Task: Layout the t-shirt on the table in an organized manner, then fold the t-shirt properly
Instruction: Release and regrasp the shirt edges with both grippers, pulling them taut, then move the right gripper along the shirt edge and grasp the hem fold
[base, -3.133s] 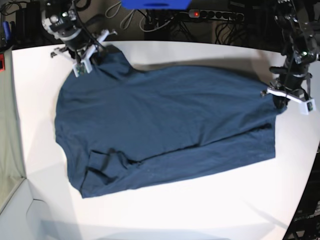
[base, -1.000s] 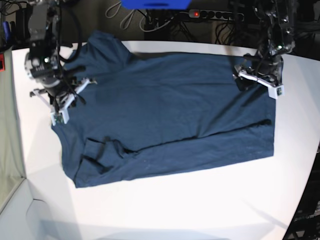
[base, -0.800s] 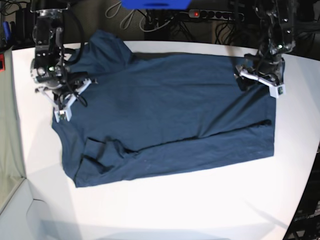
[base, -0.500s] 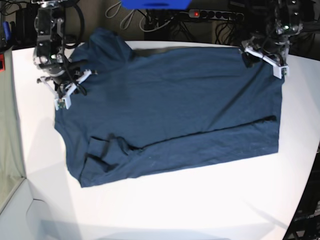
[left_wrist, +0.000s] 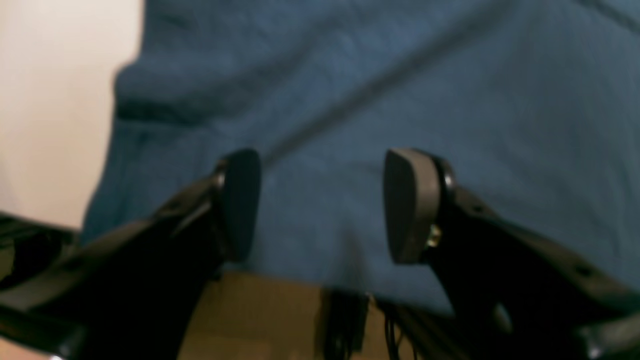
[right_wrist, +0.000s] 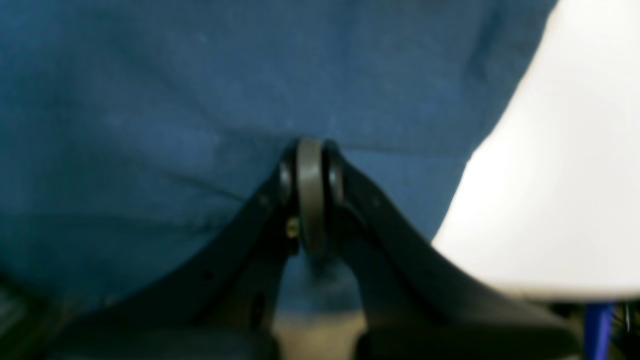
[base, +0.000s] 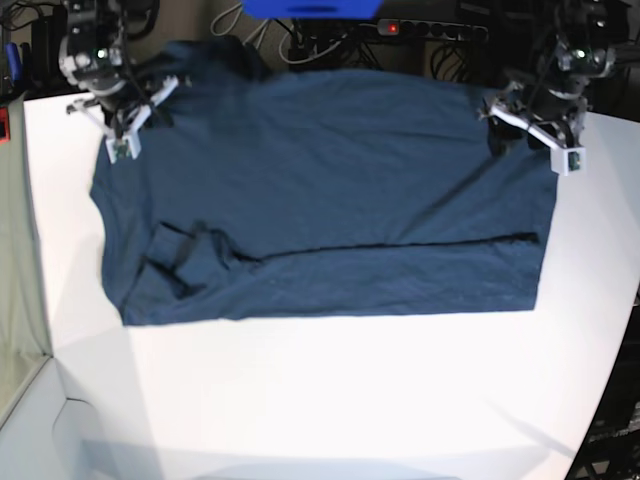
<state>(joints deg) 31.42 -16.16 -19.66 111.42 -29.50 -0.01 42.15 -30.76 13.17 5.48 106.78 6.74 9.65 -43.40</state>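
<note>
The dark navy t-shirt (base: 320, 190) lies spread over the white table (base: 330, 400), with its far edge at the table's back rim. A rumpled sleeve (base: 190, 260) is folded onto the body at lower left. My right gripper (base: 122, 120) sits at the shirt's far left corner. In the right wrist view the right gripper (right_wrist: 311, 195) is shut, with t-shirt (right_wrist: 150, 75) fabric creased at its tip. My left gripper (base: 530, 135) is at the shirt's far right corner. The left wrist view shows the left gripper (left_wrist: 322, 205) with jaws apart over flat t-shirt (left_wrist: 450, 75) cloth and nothing between the pads.
Behind the table run a power strip with a red light (base: 420, 28), cables and a blue object (base: 310, 8). The table's curved edge (base: 615, 300) passes close to the shirt's right side. Bare white table (right_wrist: 565, 175) shows beside the right gripper.
My right gripper moved toward the back of the table and the shirt slid with it. Its lower edge now lies straighter and more level.
</note>
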